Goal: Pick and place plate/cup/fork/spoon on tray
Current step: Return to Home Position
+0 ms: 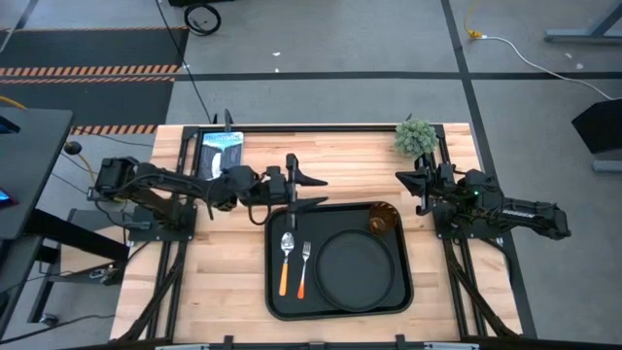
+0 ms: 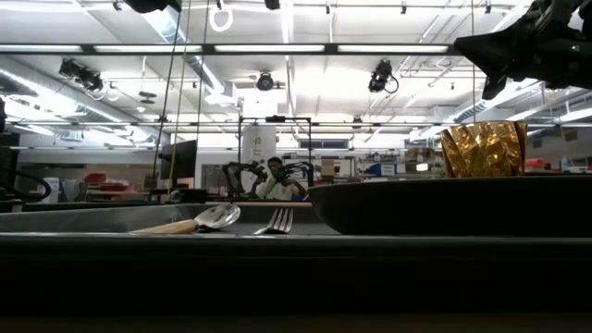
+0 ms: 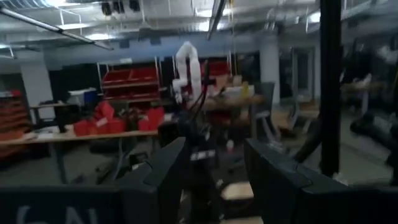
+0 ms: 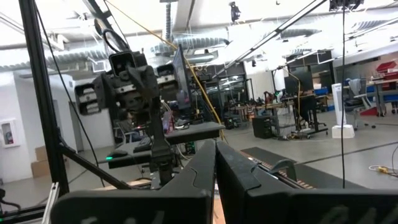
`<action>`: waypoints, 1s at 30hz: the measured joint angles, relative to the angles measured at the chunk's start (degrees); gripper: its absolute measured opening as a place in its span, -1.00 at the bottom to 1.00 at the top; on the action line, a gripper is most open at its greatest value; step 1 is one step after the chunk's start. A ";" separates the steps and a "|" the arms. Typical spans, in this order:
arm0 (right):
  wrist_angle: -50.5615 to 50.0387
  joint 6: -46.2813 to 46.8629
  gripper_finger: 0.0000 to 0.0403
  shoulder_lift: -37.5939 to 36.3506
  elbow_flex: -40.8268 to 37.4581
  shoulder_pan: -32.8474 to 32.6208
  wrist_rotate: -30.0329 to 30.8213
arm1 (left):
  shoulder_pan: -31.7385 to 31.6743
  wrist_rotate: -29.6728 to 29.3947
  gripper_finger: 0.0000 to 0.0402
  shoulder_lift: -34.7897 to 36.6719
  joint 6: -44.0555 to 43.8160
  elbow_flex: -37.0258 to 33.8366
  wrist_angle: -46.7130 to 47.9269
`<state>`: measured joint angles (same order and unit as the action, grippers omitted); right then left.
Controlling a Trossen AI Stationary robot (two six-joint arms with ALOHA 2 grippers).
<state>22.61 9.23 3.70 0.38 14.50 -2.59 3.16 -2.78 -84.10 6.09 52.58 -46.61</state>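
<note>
On the tray (image 1: 275,292), plate (image 1: 356,269), cup (image 1: 381,220), fork (image 1: 304,267) and spoon (image 1: 287,261) lie loaded; the left hand (image 1: 309,192), fingers spread and empty, hangs above the tray's far rim, where a careless descent risks nudging the cutlery, while the right hand (image 1: 408,185), fingers closed, waits beside.

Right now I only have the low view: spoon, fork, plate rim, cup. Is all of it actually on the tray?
Observer: Yes. In the high view the spoon, fork, plate and cup all lie inside the tray.
Operator: Left hand?
Observer: The left hand is open and holds nothing, over the tray's far edge near its left corner.
Operator: Right hand?
Observer: The right hand is shut, off the tray's right side, near a small potted plant.
</note>
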 joint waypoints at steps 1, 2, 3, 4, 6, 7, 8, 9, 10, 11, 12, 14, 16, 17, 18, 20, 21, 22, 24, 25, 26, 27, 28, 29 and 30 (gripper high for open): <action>0.00 0.00 -0.91 0.00 0.00 0.00 -0.01 | 0.31 0.01 -0.14 0.01 -1.23 0.01 -0.57; 0.00 0.00 -0.91 0.00 0.00 0.00 -0.02 | 0.56 -0.01 -0.14 0.15 -2.50 0.07 -0.96; 0.00 0.00 -0.91 0.00 0.00 0.00 -0.02 | 0.84 0.01 -0.14 0.21 -3.78 0.12 -0.91; 0.00 0.00 -0.91 0.00 0.00 0.00 -0.02 | 1.17 0.00 -0.14 0.21 -5.56 0.13 -0.40; 0.00 0.00 -0.91 0.01 0.00 0.00 -0.02 | 1.64 0.02 -0.14 0.20 -7.21 0.09 1.09; 0.00 0.02 -0.91 0.02 0.00 0.00 -0.02 | 1.69 0.09 -0.14 0.52 -7.14 0.09 2.47; 0.02 0.00 -0.91 0.02 0.00 0.00 -0.02 | 1.71 0.13 -0.14 1.24 -6.79 0.07 4.72; 0.02 0.00 -0.91 0.02 0.00 0.00 -0.02 | 1.68 0.12 -0.14 2.19 -6.57 0.07 7.38; 0.02 0.02 -0.91 0.02 0.00 0.00 -0.02 | 1.62 0.04 -0.14 3.15 -6.55 0.11 10.64; 0.02 0.02 -0.91 0.02 0.00 0.00 -0.02 | 1.62 0.04 -0.14 4.00 -7.05 0.13 14.25; 0.02 0.02 -0.91 0.02 0.00 0.00 -0.02 | 1.62 0.02 -0.14 4.84 -7.49 -0.11 17.68; 0.02 0.02 -0.91 0.02 -0.02 0.00 -0.02 | 1.64 0.01 -0.14 6.06 -8.59 -0.94 22.93; 0.02 0.02 -0.91 0.02 0.00 0.00 -0.02 | 2.60 0.00 -0.14 8.26 -9.12 -2.68 28.23; 0.02 0.02 -0.91 0.02 0.00 0.00 -0.02 | 3.36 0.00 -0.14 9.80 -9.61 -4.01 30.06; 0.02 0.02 -0.91 0.02 0.00 -0.02 -0.02 | 4.29 0.00 -0.14 11.44 -9.85 -5.78 30.37; 0.02 0.02 -0.91 0.02 0.00 0.00 -0.02 | 6.05 0.04 -0.14 14.45 -9.93 -10.05 28.22; 0.02 0.02 -0.91 0.02 0.00 -0.02 -0.02 | 7.00 0.04 -0.14 16.05 -9.93 -12.80 26.68; 0.04 0.02 -0.91 0.02 -0.02 0.00 -0.02 | 8.03 -0.12 -0.14 17.59 -9.93 -16.05 23.95; 0.02 0.02 -0.91 0.02 0.00 -0.01 -0.02 | 9.81 -1.36 -0.14 20.91 -9.94 -22.38 16.05; 0.06 0.02 -0.91 0.02 0.00 0.00 -0.02 | 10.48 -1.63 -0.14 22.87 -9.95 -25.45 12.31; 0.02 0.02 -0.91 0.02 0.00 0.00 -0.02 | 10.99 -1.64 -0.14 24.62 -9.95 -28.38 8.92; 0.06 0.02 -0.91 0.02 0.00 -0.02 -0.02 | 11.37 -1.60 -0.14 26.18 -9.98 -31.08 6.46; 0.09 0.02 -0.91 0.02 0.00 -0.02 -0.02 | 11.63 -1.53 -0.14 27.88 -10.06 -33.53 5.24; 0.07 0.02 -0.91 0.02 -0.01 -0.02 -0.02 | 11.73 -1.55 -0.14 29.68 -10.41 -35.90 4.65; 0.08 0.02 -0.91 0.02 0.00 0.00 -0.02 | 11.74 -1.67 -0.14 31.43 -11.11 -37.77 4.33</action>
<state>22.69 9.26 3.73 0.38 14.50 -2.61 14.89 -4.45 -52.68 -5.02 14.81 -42.29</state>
